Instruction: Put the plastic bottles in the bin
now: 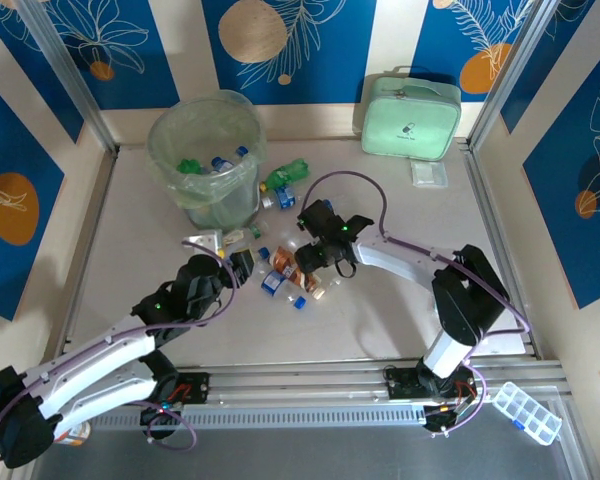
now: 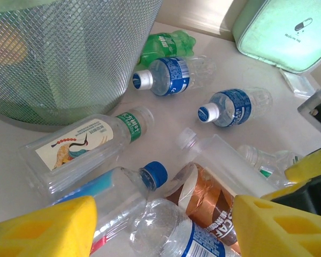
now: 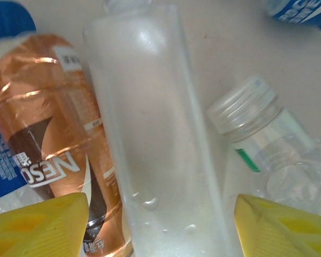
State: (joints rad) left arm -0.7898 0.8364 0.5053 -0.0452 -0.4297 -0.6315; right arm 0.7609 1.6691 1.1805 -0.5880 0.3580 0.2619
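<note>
The coming move is turning on the clear bottle [image 3: 150, 134] under the right end effector [image 3: 160, 225]. It is lying flat on the table [image 1: 380, 320], its long axis running straight ahead from the wrist with the neck at the far end, so the fingers are straddling its narrow width. This end effector is released, fingers spread on either side with gaps showing, gripping nothing. A brown-labelled bottle [image 3: 48, 134] is lying right beside the clear one on the left finger's side, likely crowding a closing grip. The left end effector [image 2: 163, 225], also released, is hanging over the pile's near edge, farther from this bottle. The bin [image 1: 225, 200] is standing beyond the pile, off to the right end effector's left.
</note>
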